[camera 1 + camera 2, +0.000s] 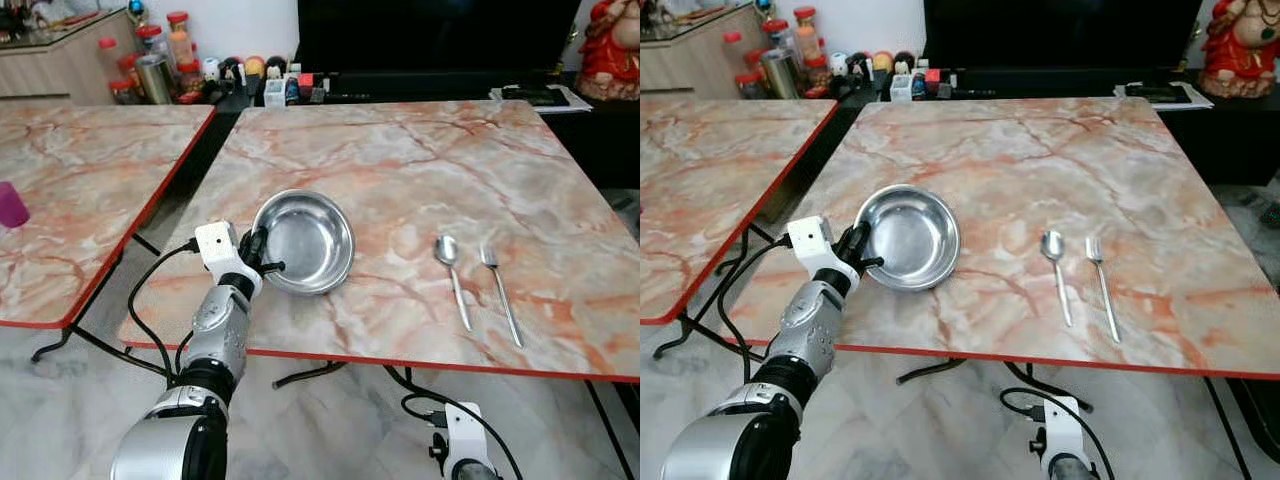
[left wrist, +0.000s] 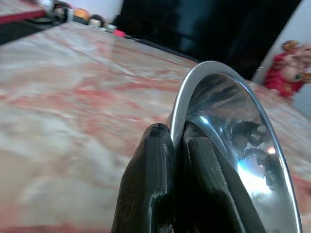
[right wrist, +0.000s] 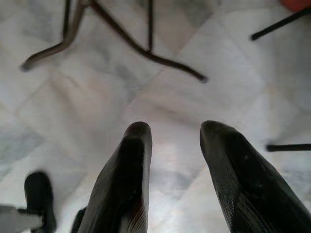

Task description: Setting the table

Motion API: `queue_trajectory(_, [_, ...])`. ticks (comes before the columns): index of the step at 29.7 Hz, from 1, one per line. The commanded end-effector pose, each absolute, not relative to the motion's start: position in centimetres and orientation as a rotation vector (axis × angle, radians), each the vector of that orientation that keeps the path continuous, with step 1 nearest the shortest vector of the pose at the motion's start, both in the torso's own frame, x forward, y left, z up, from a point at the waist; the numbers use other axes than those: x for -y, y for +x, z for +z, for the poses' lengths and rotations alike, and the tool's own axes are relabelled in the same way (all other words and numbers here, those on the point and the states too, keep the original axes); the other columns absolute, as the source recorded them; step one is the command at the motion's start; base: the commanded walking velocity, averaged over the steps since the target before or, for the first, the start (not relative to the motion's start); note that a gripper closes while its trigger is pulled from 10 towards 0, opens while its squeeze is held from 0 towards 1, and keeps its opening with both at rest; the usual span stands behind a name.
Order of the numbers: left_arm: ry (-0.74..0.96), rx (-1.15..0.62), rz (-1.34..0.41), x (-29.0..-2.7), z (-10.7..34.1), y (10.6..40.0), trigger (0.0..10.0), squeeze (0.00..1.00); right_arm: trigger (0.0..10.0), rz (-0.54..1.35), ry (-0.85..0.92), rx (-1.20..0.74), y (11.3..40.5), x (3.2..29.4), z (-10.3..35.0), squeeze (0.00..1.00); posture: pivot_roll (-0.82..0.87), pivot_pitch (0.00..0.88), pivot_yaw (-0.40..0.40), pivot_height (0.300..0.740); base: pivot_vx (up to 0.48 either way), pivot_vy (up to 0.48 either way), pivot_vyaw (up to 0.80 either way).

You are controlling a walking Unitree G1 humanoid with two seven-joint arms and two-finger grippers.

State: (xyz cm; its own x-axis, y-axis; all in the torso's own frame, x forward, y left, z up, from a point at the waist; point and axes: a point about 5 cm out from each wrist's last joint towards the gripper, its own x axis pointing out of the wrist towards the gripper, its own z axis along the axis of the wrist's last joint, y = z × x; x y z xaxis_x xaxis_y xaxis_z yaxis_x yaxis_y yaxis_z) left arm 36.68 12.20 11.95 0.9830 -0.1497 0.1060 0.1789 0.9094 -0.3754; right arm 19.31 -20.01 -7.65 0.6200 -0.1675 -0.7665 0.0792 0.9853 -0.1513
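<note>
So the left gripper has its two black fingers pinched right down on the rim of the steel bowl, one finger on the outside wall and the other inside the bowl, with the thin metal edge squeezed between them. That grip is on the bowl's near-left edge, the side closest to the robot. The bowl itself is held above the marble-pattern table with the red edge trim, toward the front-left part of the top.

Off to the bowl's right, well apart from it, a spoon and a fork lie side by side, handles pointing toward the robot, spoon nearer the bowl.

The right gripper hangs low below the table edge, fingers spread apart with nothing between them, just pale marble floor and dark table legs beyond.

A second marble table stands to the left, with a purple cup on it.
</note>
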Motion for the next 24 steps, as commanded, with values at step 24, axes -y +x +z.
queue_trajectory(24, [-0.648,0.094,-0.112,-14.4,12.7,37.4,10.0,0.0,10.0,-0.135,-0.101,-0.903,19.0,19.7,-7.9,0.0,0.03,0.0,-0.002,0.74,0.0,-0.097,0.0])
